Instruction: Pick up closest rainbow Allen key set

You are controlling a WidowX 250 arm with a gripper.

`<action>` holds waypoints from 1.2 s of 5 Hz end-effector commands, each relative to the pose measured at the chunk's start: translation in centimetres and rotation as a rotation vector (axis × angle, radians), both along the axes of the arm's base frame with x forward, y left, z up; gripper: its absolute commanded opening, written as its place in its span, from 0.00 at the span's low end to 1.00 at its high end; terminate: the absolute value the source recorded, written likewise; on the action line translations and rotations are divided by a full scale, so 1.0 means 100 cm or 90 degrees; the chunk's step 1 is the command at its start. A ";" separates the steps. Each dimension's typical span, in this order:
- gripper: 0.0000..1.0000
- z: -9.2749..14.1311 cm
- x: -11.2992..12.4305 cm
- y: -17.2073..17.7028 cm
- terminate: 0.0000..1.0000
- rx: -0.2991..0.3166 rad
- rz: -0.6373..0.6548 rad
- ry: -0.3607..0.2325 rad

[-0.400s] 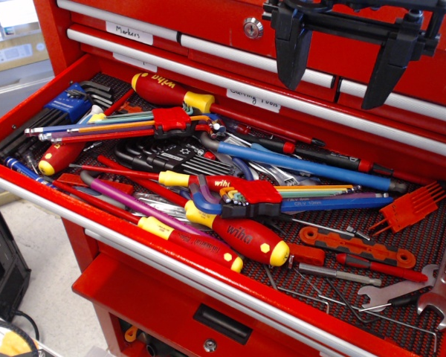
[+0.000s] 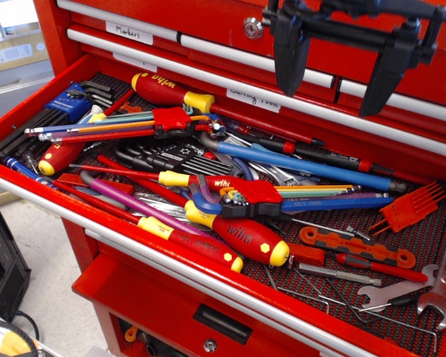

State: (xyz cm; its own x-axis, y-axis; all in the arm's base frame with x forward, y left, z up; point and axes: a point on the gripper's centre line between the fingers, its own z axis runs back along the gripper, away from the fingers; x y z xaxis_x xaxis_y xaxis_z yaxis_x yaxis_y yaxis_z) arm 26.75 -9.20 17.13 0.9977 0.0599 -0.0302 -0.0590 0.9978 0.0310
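The closest rainbow Allen key set (image 2: 251, 195) lies in the middle of the open red drawer. Its red holder block clamps orange, yellow, green and blue keys that point right, toward the long blue key tips (image 2: 357, 199). It rests on top of other tools. My gripper (image 2: 331, 100) hangs above and behind it, over the drawer's back edge. Its two black fingers (image 2: 291, 63) are spread wide apart and hold nothing.
A second red-holder key set (image 2: 171, 120) with splayed keys lies at back left. A blue-holder set of black keys (image 2: 67, 104) sits in the far left corner. Red-and-yellow screwdrivers (image 2: 241, 238), wrenches (image 2: 438, 297) and a red comb-like tool (image 2: 409, 208) crowd the drawer. The drawer's front rail (image 2: 134, 249) runs along the near side.
My gripper has shifted very slightly. The tools in the drawer have not moved.
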 end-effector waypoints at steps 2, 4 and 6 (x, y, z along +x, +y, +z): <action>1.00 -0.002 0.034 0.014 0.00 0.031 -0.279 -0.010; 1.00 -0.042 0.042 0.023 0.00 0.029 -0.326 -0.067; 1.00 -0.080 0.061 0.030 0.00 0.003 -0.336 -0.120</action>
State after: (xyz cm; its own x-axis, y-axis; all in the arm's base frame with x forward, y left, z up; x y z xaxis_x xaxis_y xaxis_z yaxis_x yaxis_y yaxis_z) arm 32.56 -6.17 7.51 0.8906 -0.4392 0.1182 0.4356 0.8984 0.0567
